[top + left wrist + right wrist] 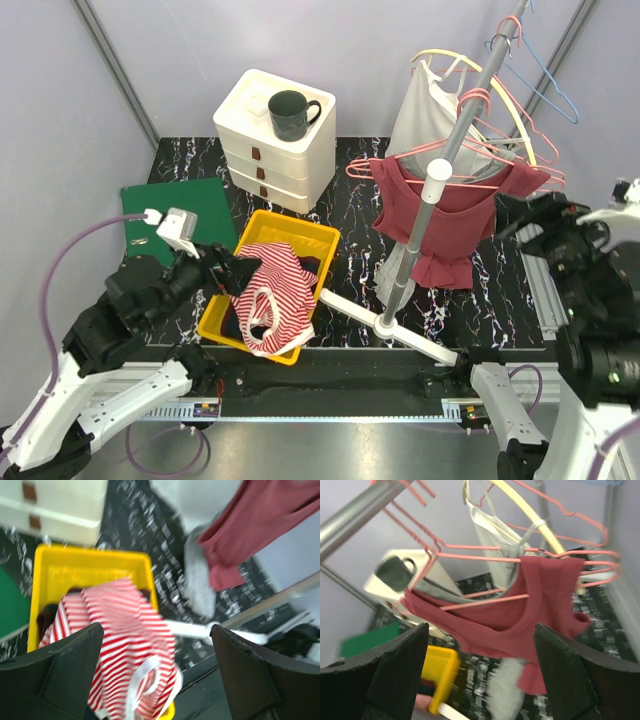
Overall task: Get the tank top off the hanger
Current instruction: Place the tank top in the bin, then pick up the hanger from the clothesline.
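While the dark red tank top [440, 215] hangs on a pink wire hanger [470, 170] at the right of the counter [350, 170], both arms are clear of it. Its long axis runs approx. vertical: straps up over the hanger, hem down, front toward the near edge. Soft matte cloth, wide at the shoulders, bunched narrower at the hem. The hanger hooks on a tilted grey metal pole [455, 150] w/ a white base.

Right gripper [520, 225] is spread wide, nothing between the fingers. It sits just right of the red top, facing it, not touching.

Left gripper [238, 275] is also spread wide & empty, at the left edge of a red-and-white striped tank top [275, 290]. That one lies crumpled in a yellow plastic bin [285, 225], white-edged openings spilling over the near rim, long axis approx. back to front.

Behind the red top, a pale grey top [420, 110] hangs on a yellow hanger [480, 70].

Counter is black w/ white veining. At the back, a white drawer unit [270, 150] carries a dark mug [290, 113].
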Robot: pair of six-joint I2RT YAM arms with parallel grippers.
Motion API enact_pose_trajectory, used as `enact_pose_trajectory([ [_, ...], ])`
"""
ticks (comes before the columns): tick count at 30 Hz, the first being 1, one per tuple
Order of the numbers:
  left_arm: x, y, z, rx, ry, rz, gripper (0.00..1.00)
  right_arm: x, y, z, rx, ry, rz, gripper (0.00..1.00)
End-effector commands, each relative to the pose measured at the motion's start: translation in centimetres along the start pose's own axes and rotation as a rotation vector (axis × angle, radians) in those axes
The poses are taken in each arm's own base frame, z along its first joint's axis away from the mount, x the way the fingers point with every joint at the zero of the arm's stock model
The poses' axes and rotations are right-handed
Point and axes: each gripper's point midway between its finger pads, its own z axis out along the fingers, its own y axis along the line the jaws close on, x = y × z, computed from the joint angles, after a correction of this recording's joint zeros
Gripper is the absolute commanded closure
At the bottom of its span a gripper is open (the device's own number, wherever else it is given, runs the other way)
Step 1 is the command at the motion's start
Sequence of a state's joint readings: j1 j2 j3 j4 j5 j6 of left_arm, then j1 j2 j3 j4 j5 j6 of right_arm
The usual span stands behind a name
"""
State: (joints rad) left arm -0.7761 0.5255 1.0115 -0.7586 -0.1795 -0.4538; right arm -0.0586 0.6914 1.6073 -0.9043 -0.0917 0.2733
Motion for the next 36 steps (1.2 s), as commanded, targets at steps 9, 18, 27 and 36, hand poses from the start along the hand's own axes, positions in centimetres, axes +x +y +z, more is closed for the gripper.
enact_pose_trajectory([
  [9, -5.8, -5.4, -1.6, 0.248, -0.158, 0.041, 0.09, -1.5, 2.7, 9.0, -0.166, -0.141, 0.924, 0.20],
  [18, -5.9, -9.2, -0.5, 0.419, -0.102, 0.104, 0.10, 0.1, 2.3, 12.4, -0.151, -0.080, 1.108, 0.29],
  [27, -5.9, -9.5, -0.3, 0.437, -0.104, 0.103, 0.10, 0.7, 0.4, 12.1, -0.043, -0.122, 1.166, 0.47],
  [36, -5.5, -10.0, -0.2, 0.464, -0.088, 0.101, 0.10, 2.5, -0.5, 12.4, -0.006, -0.110, 1.181, 0.63],
])
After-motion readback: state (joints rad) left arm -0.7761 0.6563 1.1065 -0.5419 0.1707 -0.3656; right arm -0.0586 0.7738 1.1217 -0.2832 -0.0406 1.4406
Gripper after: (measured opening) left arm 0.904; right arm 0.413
